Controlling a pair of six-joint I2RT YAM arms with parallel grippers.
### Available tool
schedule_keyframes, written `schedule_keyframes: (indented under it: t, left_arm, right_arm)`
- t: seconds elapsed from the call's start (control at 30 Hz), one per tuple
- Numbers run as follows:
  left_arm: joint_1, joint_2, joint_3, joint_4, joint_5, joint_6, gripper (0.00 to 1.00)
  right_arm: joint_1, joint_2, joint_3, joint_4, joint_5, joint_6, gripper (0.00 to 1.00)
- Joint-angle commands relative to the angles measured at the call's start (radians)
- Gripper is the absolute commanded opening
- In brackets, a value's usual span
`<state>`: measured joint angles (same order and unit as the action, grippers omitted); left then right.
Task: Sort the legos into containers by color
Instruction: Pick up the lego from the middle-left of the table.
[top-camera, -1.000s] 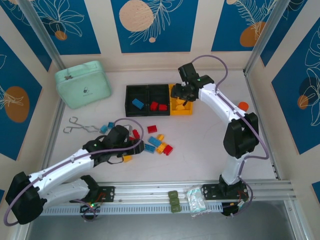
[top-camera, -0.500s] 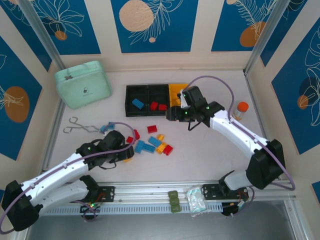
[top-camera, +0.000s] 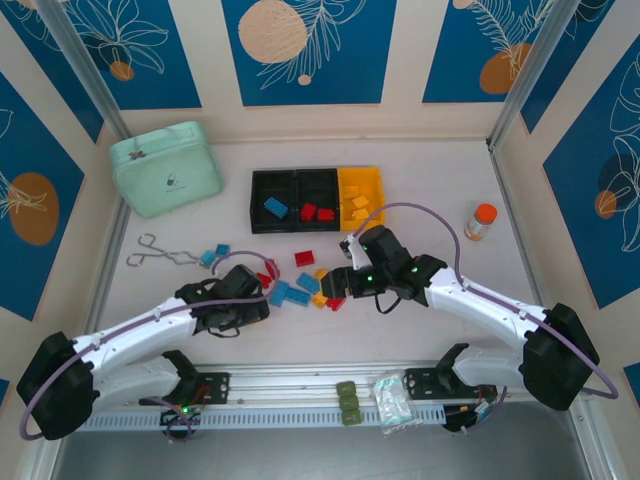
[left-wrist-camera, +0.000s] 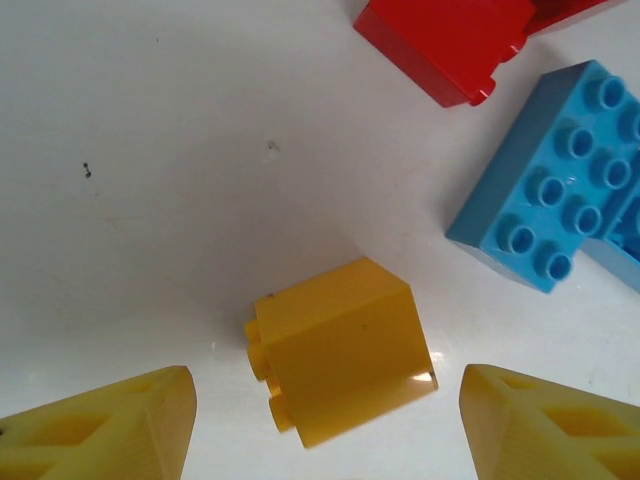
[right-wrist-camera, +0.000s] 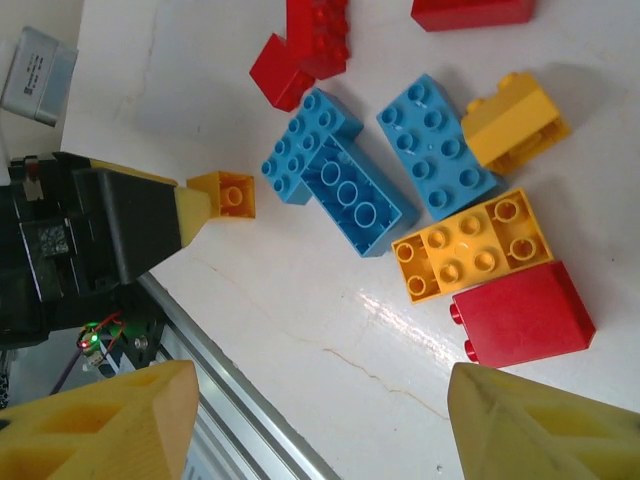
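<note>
Pale table (top-camera: 430, 250) is being occupied near its far edge by three joined bins (top-camera: 297, 173), with blue, red and yellow legos (top-camera: 310, 212) being held in the left, middle and right bin. Closer to the near edge, the left gripper (left-wrist-camera: 327, 405) is being held with jaws apart around a yellow brick (left-wrist-camera: 340, 350), without contact, and the right gripper (right-wrist-camera: 318, 400) is being held with jaws apart over the loose legos (top-camera: 308, 283) scattered mid-table.

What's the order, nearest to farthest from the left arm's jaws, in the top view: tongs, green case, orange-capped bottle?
1. Tongs, just to the arm's left.
2. Green case, far-left corner.
3. Orange-capped bottle, across on the right side.
</note>
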<state>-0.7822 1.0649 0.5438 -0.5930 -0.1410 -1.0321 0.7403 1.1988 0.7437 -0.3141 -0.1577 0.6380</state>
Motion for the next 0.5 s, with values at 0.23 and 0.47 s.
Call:
schedule_keyframes:
  t: [0.23, 0.47]
  left_arm:
    - [-0.011, 0.096, -0.011, 0.088, -0.048, 0.005, 0.53]
    - [-0.011, 0.038, -0.018, 0.034, -0.066, 0.023, 0.38]
  right_arm:
    - [0.029, 0.025, 0.036, 0.018, 0.020, 0.018, 0.66]
    - [0.034, 0.051, 0.039, 0.030, 0.024, 0.024, 0.66]
